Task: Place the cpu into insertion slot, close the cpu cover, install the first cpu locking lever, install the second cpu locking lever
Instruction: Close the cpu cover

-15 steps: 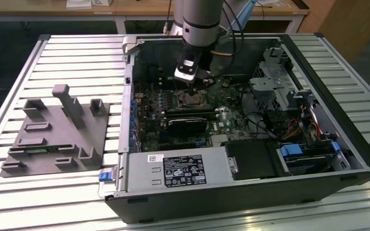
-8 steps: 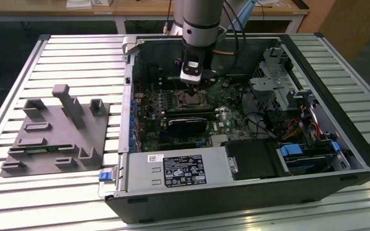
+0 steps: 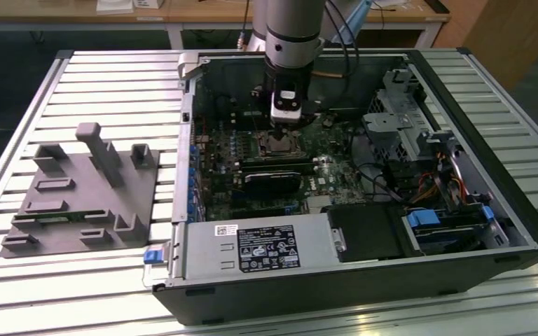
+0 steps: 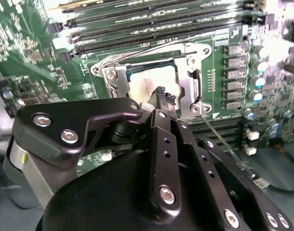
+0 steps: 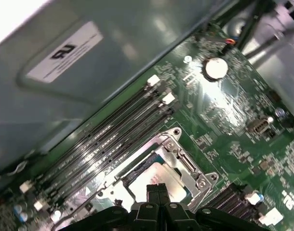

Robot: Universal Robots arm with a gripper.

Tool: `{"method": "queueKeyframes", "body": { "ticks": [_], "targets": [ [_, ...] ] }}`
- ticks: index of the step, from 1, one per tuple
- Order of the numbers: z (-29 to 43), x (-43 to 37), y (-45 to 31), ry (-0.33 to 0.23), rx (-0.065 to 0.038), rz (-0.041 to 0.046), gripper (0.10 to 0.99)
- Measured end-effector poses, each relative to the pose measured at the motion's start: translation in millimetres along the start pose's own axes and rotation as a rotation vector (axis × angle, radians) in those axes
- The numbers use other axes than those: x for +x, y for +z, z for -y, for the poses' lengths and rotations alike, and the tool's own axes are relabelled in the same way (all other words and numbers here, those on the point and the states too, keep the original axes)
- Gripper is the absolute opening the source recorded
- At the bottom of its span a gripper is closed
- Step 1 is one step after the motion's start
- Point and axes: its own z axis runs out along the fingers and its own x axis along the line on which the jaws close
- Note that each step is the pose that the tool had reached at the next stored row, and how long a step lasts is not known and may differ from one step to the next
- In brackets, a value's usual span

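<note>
The cpu (image 4: 140,84) lies in the insertion slot (image 3: 276,144) on the green board, its pale metal top showing in both wrist views (image 5: 161,175). The cpu cover (image 4: 188,79) lies down around it as a silver frame (image 5: 183,156). My gripper (image 4: 164,95) hangs straight over the cpu, fingers pressed together with nothing between them, tips at or just above the chip's top (image 5: 157,189). In the exterior view the gripper (image 3: 286,120) stands just above the socket. A thin wire locking lever (image 4: 223,143) sticks out from the socket's corner, standing free of the board.
Long black memory slots (image 5: 108,139) run beside the socket. A black graphics card (image 3: 271,180) and the power supply (image 3: 255,246) sit nearer the case front; drive bays and cables (image 3: 428,175) fill the exterior view's right. A grey fixture (image 3: 78,192) rests on the slatted table.
</note>
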Motion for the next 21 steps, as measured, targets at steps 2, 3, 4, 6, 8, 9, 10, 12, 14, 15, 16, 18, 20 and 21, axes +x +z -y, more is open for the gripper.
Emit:
{"method": "queueKeyframes", "body": {
  "ticks": [2,3,4,6,8,9,10,12,14,15,16,18,20,21],
  "targets": [
    [0.0,0.0,0.1,-0.037,0.001,-0.0005,0.106],
    [0.0,0.0,0.2,-0.055,0.001,-0.0007,0.106],
    [0.0,0.0,0.3,-0.073,0.001,-0.0009,0.106],
    [0.0,0.0,0.4,-0.109,0.002,-0.0014,0.106],
    [0.0,0.0,0.6,-0.146,0.002,-0.0015,0.106],
    [0.0,0.0,0.6,-0.163,0.002,-0.0013,0.106],
    [0.0,0.0,0.7,-0.183,0.002,-0.0009,0.106],
    [0.0,0.0,0.9,-0.219,0.002,-0.0002,0.106],
    [0.0,0.0,1.1,-0.255,0.002,0.0,0.106],
    [0.0,0.0,1.1,-0.273,0.003,-0.0001,0.106],
    [0.0,0.0,1.2,-0.291,0.003,-0.0001,0.106],
    [0.0,0.0,1.3,-0.328,0.003,-0.0006,0.106],
    [0.0,0.0,1.4,-0.364,0.004,-0.001,0.106],
    [0.0,0.0,1.4,-0.382,0.004,-0.0013,0.106]
  ]
}}
